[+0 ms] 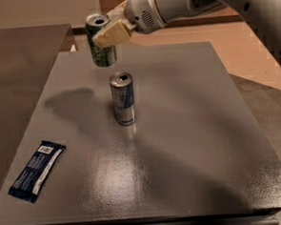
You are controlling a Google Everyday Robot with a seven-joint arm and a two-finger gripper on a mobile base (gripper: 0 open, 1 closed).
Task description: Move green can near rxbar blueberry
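Note:
The green can [101, 46] hangs in the air above the far left part of the grey table [180, 131], tilted slightly. My gripper [106, 31] is shut on its upper part, with a pale finger pad [112, 34] across the can's front. The arm comes in from the upper right. The rxbar blueberry [37, 170], a dark blue wrapper with a white label at its far end, lies flat near the table's front left corner, far from the can.
A slimmer silver-and-blue can [122, 98] stands upright near the table's middle, just in front of and below the held can. A darker surface [18, 69] adjoins the table on the left. The table's right edge drops to a lower floor area.

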